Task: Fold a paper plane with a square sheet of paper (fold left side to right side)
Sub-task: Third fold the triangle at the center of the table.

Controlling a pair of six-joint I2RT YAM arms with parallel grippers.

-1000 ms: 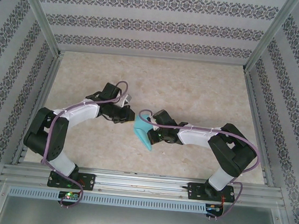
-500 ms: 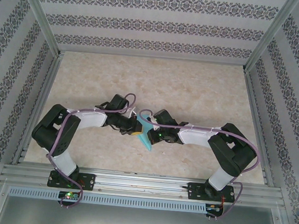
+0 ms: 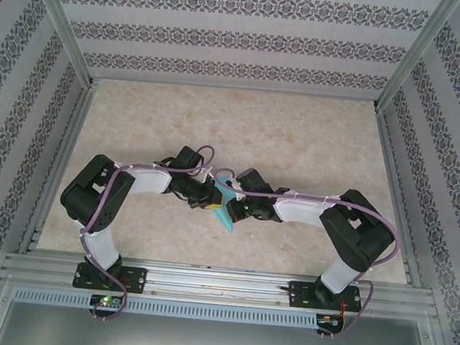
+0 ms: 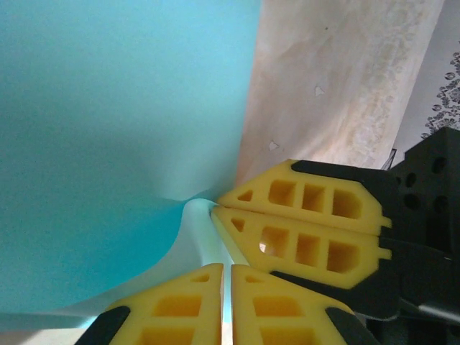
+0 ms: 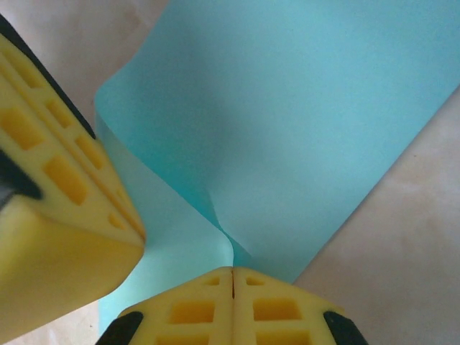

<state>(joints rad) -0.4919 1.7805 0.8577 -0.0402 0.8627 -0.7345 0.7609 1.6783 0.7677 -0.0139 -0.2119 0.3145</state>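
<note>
The square sheet of paper (image 3: 220,211), light turquoise, stands partly lifted off the table near the middle, bent into a loose fold. My right gripper (image 3: 230,200) is shut on its edge; in the right wrist view the paper (image 5: 287,129) curls into the closed tips (image 5: 232,277). My left gripper (image 3: 209,196) is shut, its tips right against the sheet beside the right one. From the left wrist, the paper (image 4: 108,144) spreads above my closed tips (image 4: 226,287), and the right gripper's fingers (image 4: 302,215) pinch it just above them. The left gripper's fingers (image 5: 65,194) show at the left.
The beige table (image 3: 298,138) lies open behind and beside the arms. Patterned walls and metal frame posts (image 3: 60,30) bound it on three sides. A rail (image 3: 219,282) carrying both arm bases runs along the near edge.
The left arm has moved a short way right and down, bringing its shut gripper up against the paper beside the right gripper. The right arm and the sheet have stayed put.
</note>
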